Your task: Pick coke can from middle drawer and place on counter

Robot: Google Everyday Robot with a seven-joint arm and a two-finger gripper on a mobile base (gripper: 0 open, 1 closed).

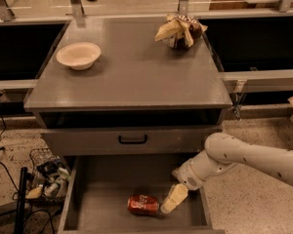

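Speckled floor (249, 211), grey counter (132, 77), gripper (167, 207) beside coke can (142, 204)
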